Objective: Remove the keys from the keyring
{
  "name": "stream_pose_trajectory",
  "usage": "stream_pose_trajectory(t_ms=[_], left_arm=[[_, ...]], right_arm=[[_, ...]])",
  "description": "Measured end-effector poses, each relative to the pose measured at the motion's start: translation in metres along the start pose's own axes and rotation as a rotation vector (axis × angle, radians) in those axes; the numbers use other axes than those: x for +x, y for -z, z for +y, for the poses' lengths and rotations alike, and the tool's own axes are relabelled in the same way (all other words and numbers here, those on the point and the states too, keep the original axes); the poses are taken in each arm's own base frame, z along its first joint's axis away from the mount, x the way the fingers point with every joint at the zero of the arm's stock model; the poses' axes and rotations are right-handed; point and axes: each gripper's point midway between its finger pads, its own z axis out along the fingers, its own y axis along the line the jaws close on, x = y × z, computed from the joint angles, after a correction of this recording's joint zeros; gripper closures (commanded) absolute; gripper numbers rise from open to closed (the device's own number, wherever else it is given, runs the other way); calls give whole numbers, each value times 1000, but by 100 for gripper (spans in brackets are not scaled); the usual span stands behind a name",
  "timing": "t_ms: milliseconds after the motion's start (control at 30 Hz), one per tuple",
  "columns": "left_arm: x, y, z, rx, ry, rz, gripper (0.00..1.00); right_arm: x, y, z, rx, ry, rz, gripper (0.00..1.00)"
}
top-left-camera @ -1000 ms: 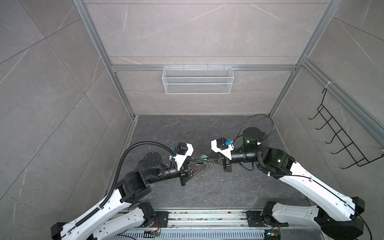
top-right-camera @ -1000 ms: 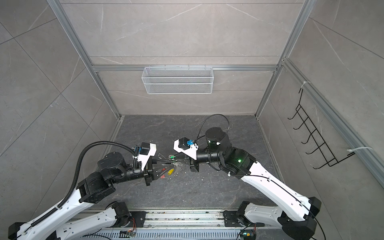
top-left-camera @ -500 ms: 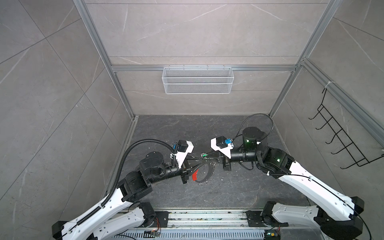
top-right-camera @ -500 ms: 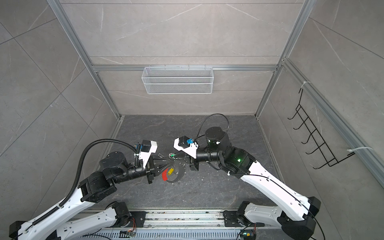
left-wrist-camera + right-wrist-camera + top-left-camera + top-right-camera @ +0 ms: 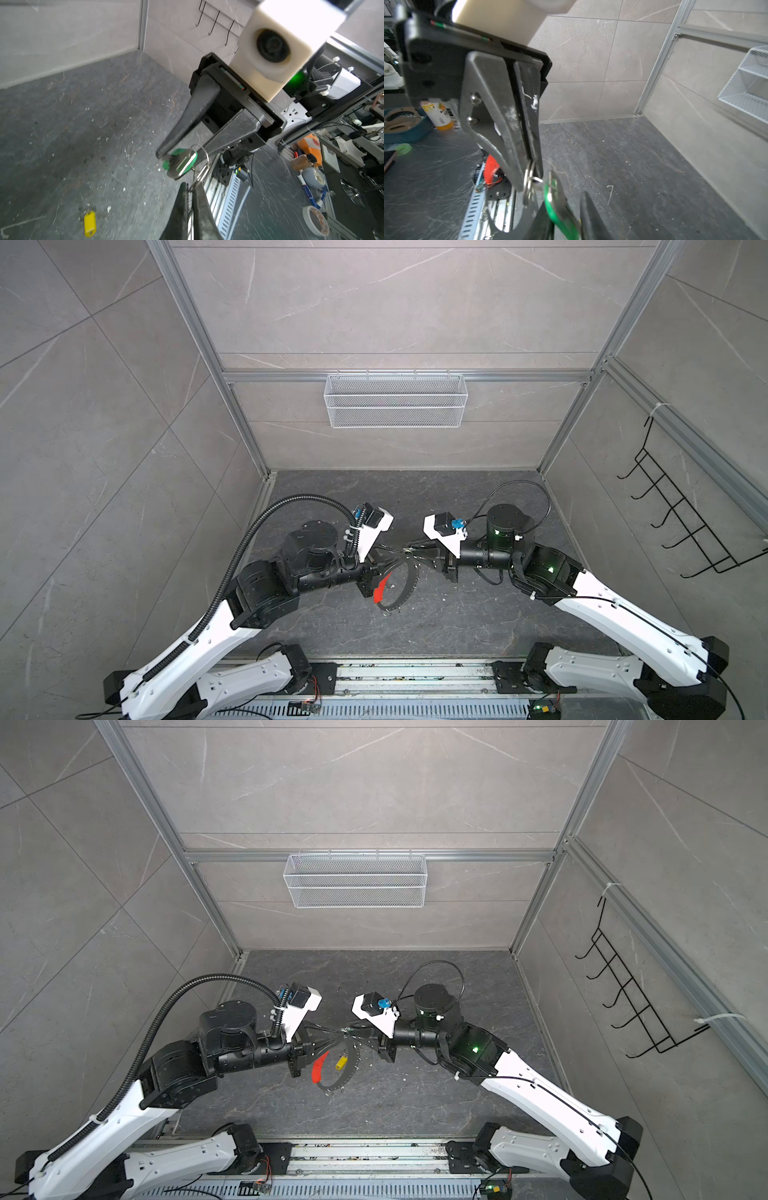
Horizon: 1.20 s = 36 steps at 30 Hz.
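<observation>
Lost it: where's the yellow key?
The yellow key lies on the floor, seen through the hoop in a top view, right of its red sleeve.

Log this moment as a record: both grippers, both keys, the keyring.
left gripper: shut on a split ring
right gripper: jaws apart, green key between them
green key: in the air, seemingly joined to the split ring
yellow key: lying on the floor, free of the keyring
keyring: off the floor, hanging below the left gripper; what holds it is unclear
</observation>
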Motion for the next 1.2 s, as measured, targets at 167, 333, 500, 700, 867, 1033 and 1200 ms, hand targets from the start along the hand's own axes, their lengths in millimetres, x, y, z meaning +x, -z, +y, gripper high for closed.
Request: stream_pose_trajectory(t_ms=[167, 333, 500, 700, 867, 1033, 1200], left_arm=[[10, -2, 7, -71, 29, 138, 100], [9, 0, 14, -194, -11, 231, 100], [6, -8, 7, -312, -156, 300, 100], [25, -23, 7, -437, -371, 379, 100], [35, -29, 13, -474, -482, 381, 100], [28, -23, 10, -436, -489, 280, 100], [16, -10, 0, -370, -426, 162, 100]], right_arm=[[21, -3, -4, 50, -50, 27, 56], [41, 3, 0, 83, -95, 44, 55], [42, 17, 5, 117, -118, -17, 55], [45, 24, 3, 151, -137, -95, 55], [42, 28, 5, 154, -139, -131, 55], [35, 28, 11, 116, -137, -159, 56], [33, 26, 13, 93, -157, -169, 56]])
